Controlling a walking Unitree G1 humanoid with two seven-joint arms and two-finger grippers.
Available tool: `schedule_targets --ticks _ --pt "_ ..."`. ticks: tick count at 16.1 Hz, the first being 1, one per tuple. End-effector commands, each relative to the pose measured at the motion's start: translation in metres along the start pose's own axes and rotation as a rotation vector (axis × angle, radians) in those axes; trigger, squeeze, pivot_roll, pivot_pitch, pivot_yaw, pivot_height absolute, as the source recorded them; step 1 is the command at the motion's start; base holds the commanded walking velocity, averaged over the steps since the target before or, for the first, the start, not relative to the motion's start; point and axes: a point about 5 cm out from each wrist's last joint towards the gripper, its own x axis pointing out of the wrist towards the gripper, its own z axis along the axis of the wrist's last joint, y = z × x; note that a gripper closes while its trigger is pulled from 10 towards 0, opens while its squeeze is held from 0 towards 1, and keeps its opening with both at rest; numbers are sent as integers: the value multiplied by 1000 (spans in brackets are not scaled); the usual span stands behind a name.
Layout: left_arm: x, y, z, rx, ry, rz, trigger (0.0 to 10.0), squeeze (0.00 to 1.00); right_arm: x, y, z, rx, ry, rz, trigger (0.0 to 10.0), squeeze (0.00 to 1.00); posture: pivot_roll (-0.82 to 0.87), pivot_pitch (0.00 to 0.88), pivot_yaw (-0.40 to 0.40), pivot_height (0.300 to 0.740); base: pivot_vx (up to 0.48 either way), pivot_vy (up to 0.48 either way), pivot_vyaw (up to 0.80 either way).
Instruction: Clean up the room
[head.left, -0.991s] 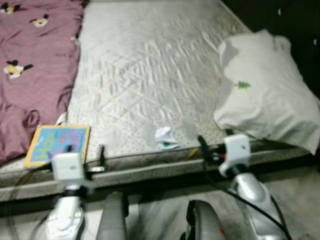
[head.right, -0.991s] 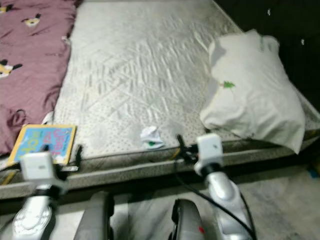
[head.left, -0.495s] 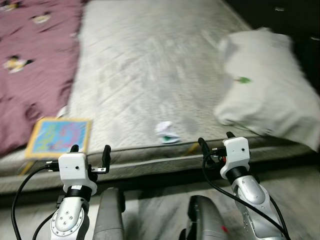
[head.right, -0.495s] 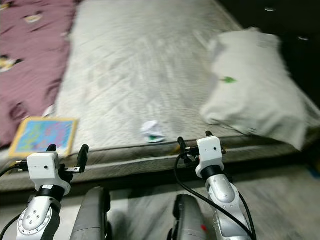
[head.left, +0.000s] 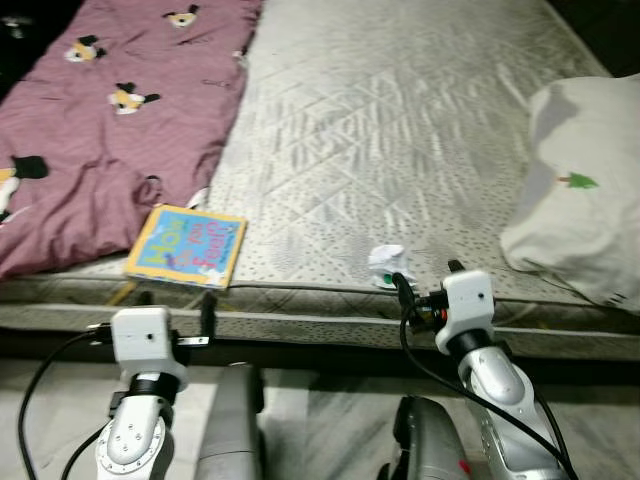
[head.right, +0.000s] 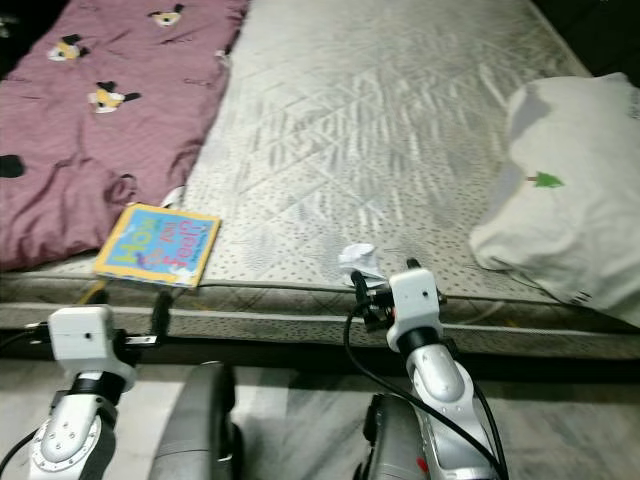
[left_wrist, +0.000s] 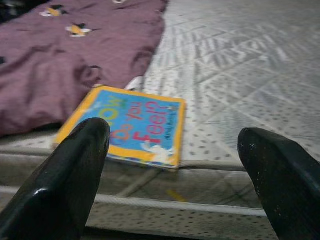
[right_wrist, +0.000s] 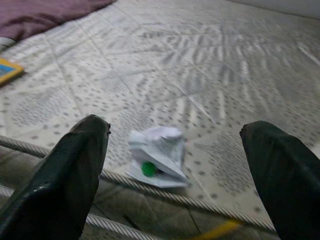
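White crumpled paper (right_wrist: 157, 157) with a green spot: I see it at the mattress (head.left: 400, 120) near edge, just ahead of my right end effector (right_wrist: 175, 175), fingers spread wide, empty. Blue-and-yellow book (left_wrist: 132, 127): flat near the same edge, beside the maroon blanket (head.left: 110, 110), ahead of my left end effector (left_wrist: 175, 175), also wide, empty. Pillow (head.left: 585, 215): right side of bed.

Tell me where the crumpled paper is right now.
The crumpled paper lies at the near edge of the mattress, just beyond the right gripper, between the book on the robot's left and the pillow on its right.
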Motion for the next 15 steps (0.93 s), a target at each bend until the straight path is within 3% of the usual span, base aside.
schedule_targets --ticks 1,13,15 --pt "-1 3 -3 2 19 0 10000 0 -2 -1 -2 8 5 -6 10000 0 102 190 -27 581 262 0 0" --pt "-2 2 -4 3 22 -4 10000 0 -1 -2 -3 12 6 -4 10000 0 103 190 -27 581 391 0 0" --pt "-2 1 -4 -5 19 -4 10000 0 -1 -1 -4 15 7 -3 10000 0 104 186 -28 581 0 0 0"
